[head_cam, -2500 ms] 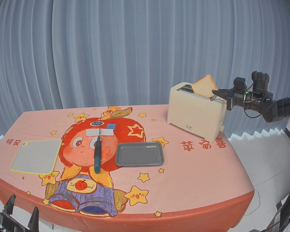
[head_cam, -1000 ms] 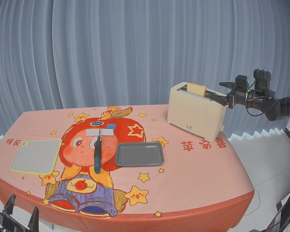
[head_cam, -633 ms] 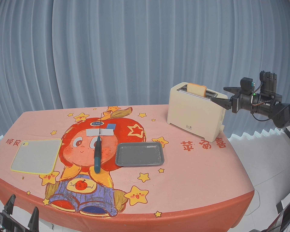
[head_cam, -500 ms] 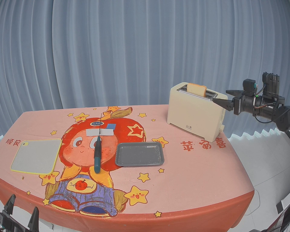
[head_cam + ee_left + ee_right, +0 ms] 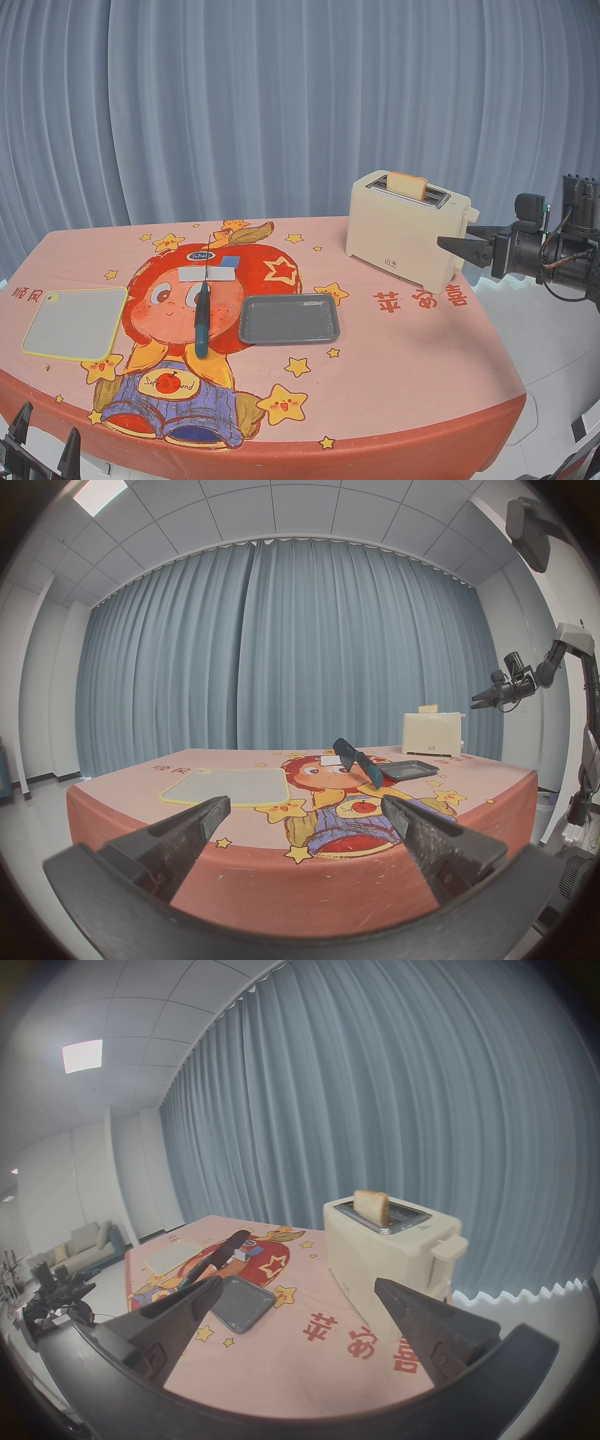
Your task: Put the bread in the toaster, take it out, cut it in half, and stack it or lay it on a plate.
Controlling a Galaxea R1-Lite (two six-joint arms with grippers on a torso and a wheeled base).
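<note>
R claw (image 5: 454, 235) spread wide, just beside toaster (image 5: 394, 231) at its lever end, not touching. Bread (image 5: 407, 185) stands upright in a toaster slot, top poking out. L claw (image 5: 305, 802) also spread, low, off counter's (image 5: 400, 375) near-left edge. Gray tray (image 5: 289, 319), knife (image 5: 201, 322), cutting board (image 5: 76, 323) lie mid-to-left on counter.

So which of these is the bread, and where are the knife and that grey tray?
bread (image 5: 407, 185): head view, on the front face of the slice's exposed top.
knife (image 5: 201, 322): head view, on the middle of its teal handle.
grey tray (image 5: 289, 319): head view, on its bare floor.
</note>
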